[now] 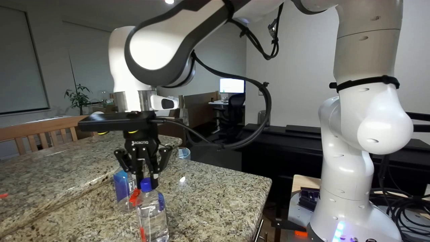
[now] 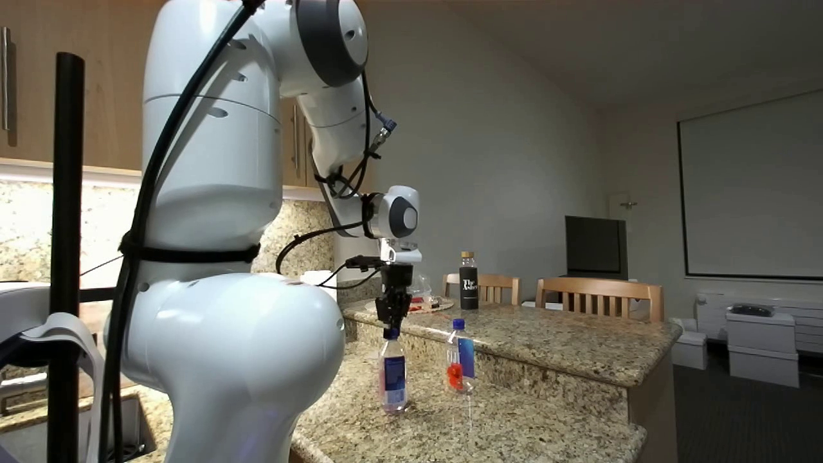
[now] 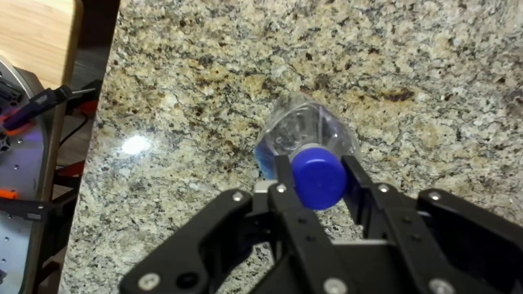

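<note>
My gripper [image 1: 146, 179] is closed around the blue cap of a clear water bottle [image 1: 154, 216]. In the wrist view, the two black fingers [image 3: 316, 165] press on both sides of the cap, and the clear body of the bottle [image 3: 306, 122] shows beyond it. In an exterior view, the gripper [image 2: 391, 321] is above this bottle [image 2: 393, 379], which looks upright with its base at the granite counter. A similar clear bottle with a blue cap and blue and red label stands upright beside it, towards the raised ledge, in both exterior views [image 1: 121, 188] [image 2: 465, 357].
A raised granite ledge [image 1: 67, 161] runs along the counter [image 1: 208, 198]. On the ledge stand a black bottle with a wooden lid [image 2: 468, 288] and a plate [image 2: 421, 308] with items. A sink [image 2: 128, 418] and wooden chairs [image 2: 595, 297] are near. The counter edge [image 1: 258, 215] faces the robot base.
</note>
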Controlling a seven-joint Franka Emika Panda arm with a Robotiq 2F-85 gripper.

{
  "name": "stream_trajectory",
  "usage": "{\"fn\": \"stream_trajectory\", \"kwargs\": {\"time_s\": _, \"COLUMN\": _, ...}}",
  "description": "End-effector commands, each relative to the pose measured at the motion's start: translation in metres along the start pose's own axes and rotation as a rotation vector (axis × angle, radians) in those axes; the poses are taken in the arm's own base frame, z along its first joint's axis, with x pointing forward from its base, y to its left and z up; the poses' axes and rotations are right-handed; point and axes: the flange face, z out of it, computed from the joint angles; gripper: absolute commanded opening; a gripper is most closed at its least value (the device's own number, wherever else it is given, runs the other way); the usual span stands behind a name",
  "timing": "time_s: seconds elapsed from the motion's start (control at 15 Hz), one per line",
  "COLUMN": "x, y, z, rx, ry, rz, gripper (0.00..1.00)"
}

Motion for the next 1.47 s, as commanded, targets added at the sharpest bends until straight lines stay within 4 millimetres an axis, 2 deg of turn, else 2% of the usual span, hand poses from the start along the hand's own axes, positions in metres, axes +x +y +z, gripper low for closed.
{"fn": "stream_trajectory", "kwargs": {"time_s": 0.0, "x": -0.005, "y": -0.002, "z": -0.021, "rx": 0.034, "ry": 0.013, "rz": -0.091, "gripper": 0.08}}
{"fn": "stream_trajectory", "kwargs": {"time_s": 0.33, "x": -0.008, "y": -0.012, "z": -0.038, "rx": 0.072, "ry": 0.03, "rz": -0.176, "gripper": 0.08}}
{"fn": "stream_trajectory", "kwargs": {"time_s": 0.53, "x": -0.013, "y": -0.02, "z": -0.045, "rx": 0.078, "ry": 0.015, "rz": -0.325, "gripper": 0.08}}
{"fn": "stream_trajectory", "kwargs": {"time_s": 0.73, "x": -0.01, "y": -0.027, "z": -0.049, "rx": 0.096, "ry": -0.018, "rz": -0.425, "gripper": 0.08}}
{"fn": "stream_trajectory", "kwargs": {"time_s": 0.8, "x": -0.011, "y": -0.022, "z": -0.04, "rx": 0.087, "ry": 0.011, "rz": -0.361, "gripper": 0.33}}
{"fn": "stream_trajectory", "kwargs": {"time_s": 1.2, "x": -0.01, "y": -0.026, "z": -0.04, "rx": 0.088, "ry": 0.003, "rz": -0.402, "gripper": 0.33}}
{"fn": "stream_trajectory", "kwargs": {"time_s": 1.27, "x": -0.01, "y": -0.026, "z": -0.04, "rx": 0.088, "ry": 0.003, "rz": -0.402, "gripper": 0.08}}
{"fn": "stream_trajectory", "kwargs": {"time_s": 1.4, "x": -0.01, "y": -0.031, "z": -0.045, "rx": 0.099, "ry": -0.001, "rz": -0.471, "gripper": 0.08}}
